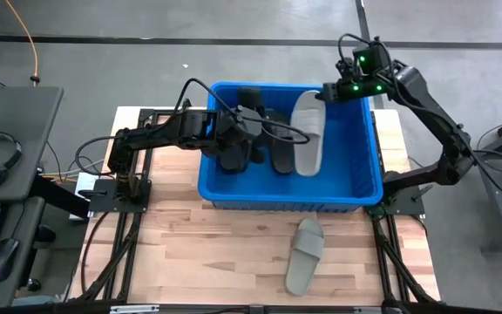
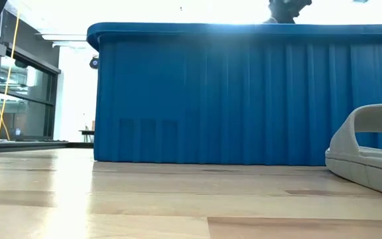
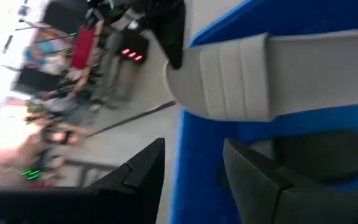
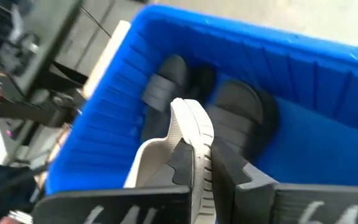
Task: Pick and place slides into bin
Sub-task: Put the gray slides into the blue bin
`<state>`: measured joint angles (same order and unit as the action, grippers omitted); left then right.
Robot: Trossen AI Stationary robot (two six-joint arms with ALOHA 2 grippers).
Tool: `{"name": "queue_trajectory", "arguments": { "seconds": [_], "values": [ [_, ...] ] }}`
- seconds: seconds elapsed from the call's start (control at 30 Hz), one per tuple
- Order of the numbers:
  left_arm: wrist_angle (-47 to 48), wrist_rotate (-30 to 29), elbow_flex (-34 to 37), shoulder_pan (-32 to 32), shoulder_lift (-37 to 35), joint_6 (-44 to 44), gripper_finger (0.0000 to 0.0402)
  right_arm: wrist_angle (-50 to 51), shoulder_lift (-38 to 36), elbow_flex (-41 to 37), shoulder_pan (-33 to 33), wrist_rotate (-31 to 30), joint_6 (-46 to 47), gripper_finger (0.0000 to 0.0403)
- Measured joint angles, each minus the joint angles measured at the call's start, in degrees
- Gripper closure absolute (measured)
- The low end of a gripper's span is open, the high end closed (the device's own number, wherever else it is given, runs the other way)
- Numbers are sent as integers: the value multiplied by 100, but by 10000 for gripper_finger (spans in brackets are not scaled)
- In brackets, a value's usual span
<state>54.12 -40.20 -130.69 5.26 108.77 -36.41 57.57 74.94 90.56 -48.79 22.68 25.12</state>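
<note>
Slides are foam sandals: by their look light, soft and springy, with a wide ribbed strap that offers the best purchase. A thin sole edge also fits between narrow fingers, but foam compresses and may slip or twist, so a firm pinch at the strap or at the sole rim is advisable.

The bin (image 1: 369, 148) stands at the far middle of the table (image 1: 199, 253). Inside it lie black slides (image 1: 273, 144) toward the left, and one light grey slide (image 1: 308, 131) is held in the air above the bin, toward the right. A second grey slide (image 1: 304, 255) lies on the table just near of the bin, slightly right of centre, not yet placed.

The right gripper (image 4: 202, 169) hangs over the bin's far right corner, closed on the sole edge of the light grey slide, which stands on edge between the fingers. This grip is narrow; the slide may pivot when released.

The left gripper (image 3: 194, 171) reaches into the bin's left half above the black slides. Its fingers stand partly apart and hold nothing visible.

The remaining slide on the table is best taken across the strap.
</note>
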Motion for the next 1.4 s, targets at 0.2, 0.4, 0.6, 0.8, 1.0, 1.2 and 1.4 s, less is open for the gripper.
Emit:
{"name": "queue_trajectory", "arguments": {
  "seconds": [0.2, 0.4, 0.6, 0.8, 1.0, 1.2, 1.4],
  "values": [
    [-18, 654, 0, 2, 0, 557, 261, 634, -2, 0, -190, -51, -457, 400],
    [-37, 1077, 0, 2, 0, 1004, 270, 1216, 71, 0, -556, -485, -951, 400],
    [-58, 1132, 0, 2, 0, 1144, 271, 1151, 313, -118, -752, -229, -1041, 400],
    [22, 1132, 0, 1, 2, 1333, 275, 766, 347, -828, -784, -11, -1119, 400],
    [92, 1282, 0, 0, 9, 1536, 275, 112, 292, -1336, -1013, 512, -1103, 401],
    [135, 1299, 0, 0, 9, 1574, 275, 162, 264, -1469, -1254, 414, -1368, 401],
    [132, 1340, 0, 4, 9, 1576, 275, 71, 262, -1469, -1423, 239, -1364, 402]
  ]
}}
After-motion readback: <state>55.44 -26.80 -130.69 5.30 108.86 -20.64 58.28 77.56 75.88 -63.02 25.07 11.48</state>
